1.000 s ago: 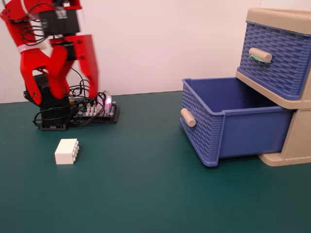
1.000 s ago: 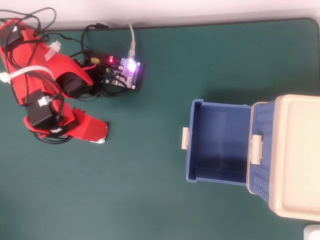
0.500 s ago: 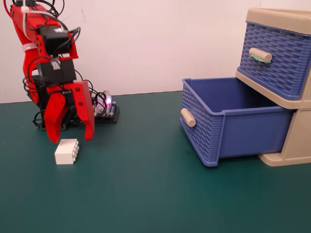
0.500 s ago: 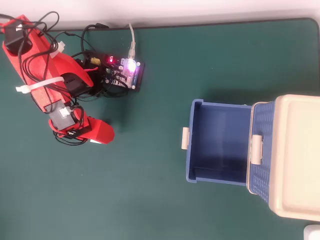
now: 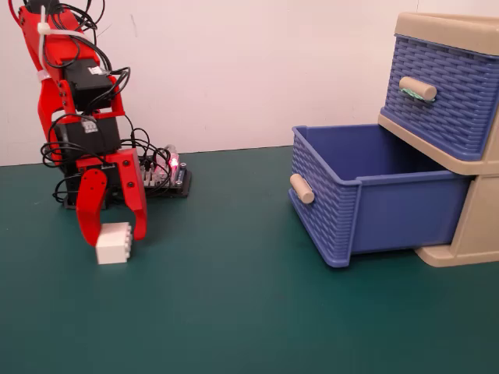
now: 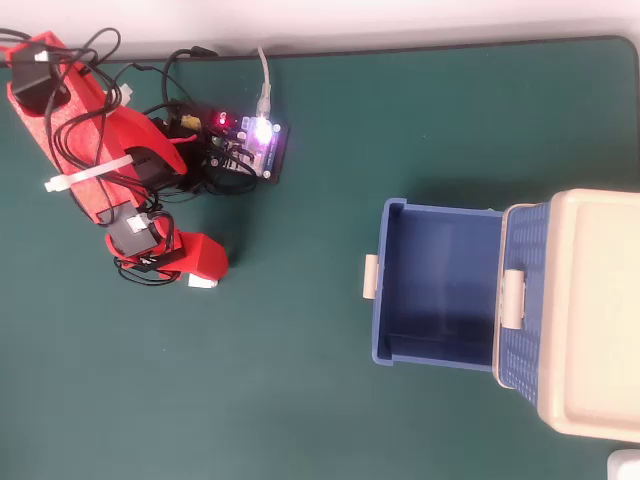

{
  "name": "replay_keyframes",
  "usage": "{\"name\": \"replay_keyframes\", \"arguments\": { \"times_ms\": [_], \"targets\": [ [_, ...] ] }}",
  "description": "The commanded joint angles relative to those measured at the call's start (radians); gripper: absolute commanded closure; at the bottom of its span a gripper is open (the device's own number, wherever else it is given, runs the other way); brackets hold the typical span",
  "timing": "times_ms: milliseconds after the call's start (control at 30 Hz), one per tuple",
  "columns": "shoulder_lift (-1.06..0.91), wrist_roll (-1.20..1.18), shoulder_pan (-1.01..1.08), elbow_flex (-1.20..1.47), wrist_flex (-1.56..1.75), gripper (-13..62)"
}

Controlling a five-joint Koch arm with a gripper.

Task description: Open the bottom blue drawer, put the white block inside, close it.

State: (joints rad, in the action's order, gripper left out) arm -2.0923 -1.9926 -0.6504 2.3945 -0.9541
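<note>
The white block [image 5: 113, 243] sits on the green table [image 5: 234, 312], far out at about nine o'clock from the bottom blue drawer [image 5: 366, 195] in the fixed view. In the overhead view only a small white bit of it [image 6: 203, 283] peeks out from under the red arm.

It is a little hard plastic brick with round bumps on one side. I think it is very light and stiff, so it will not squash. Its sides look smooth, so it could slip or tip if pinched at a corner. The best place to hold it looks like the two flat sides, near the middle.

The gripper [image 5: 111, 231] hangs right over it. Its two red jaws are spread, one on each side of the block, and not yet squeezing it.

The drawer is already pulled out and looks empty. Above it is the other drawer [image 5: 440, 86], pushed in. Behind the arm a small board [image 6: 250, 145] glows pink.
</note>
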Motion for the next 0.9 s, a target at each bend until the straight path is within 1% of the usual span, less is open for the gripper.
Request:
{"name": "replay_keyframes", "arguments": {
  "times_ms": [0,300,400,533,600,633,700,733,767,833,867],
  "targets": [
    [-0.018,0.020,0.026,-0.009,0.011,57.8],
    [-0.032,0.049,0.100,-0.043,-0.026,57.7],
    [-0.048,0.054,0.114,-0.250,-0.218,57.7],
    [-0.009,0.015,0.089,-0.701,-0.583,57.6],
    [0.043,-0.092,-0.021,-0.928,-0.724,57.6],
    [0.077,-0.184,-0.147,-1.040,-0.767,57.6],
    [0.161,-0.362,-0.353,-1.180,-0.770,57.6],
    [0.245,-0.488,-0.474,-1.285,-0.758,57.6],
    [0.313,-0.563,-0.541,-1.371,-0.742,57.6],
    [0.489,-0.683,-0.643,-1.597,-0.713,57.6],
    [0.571,-0.699,-0.661,-1.692,-0.712,57.6]
  ]
}}
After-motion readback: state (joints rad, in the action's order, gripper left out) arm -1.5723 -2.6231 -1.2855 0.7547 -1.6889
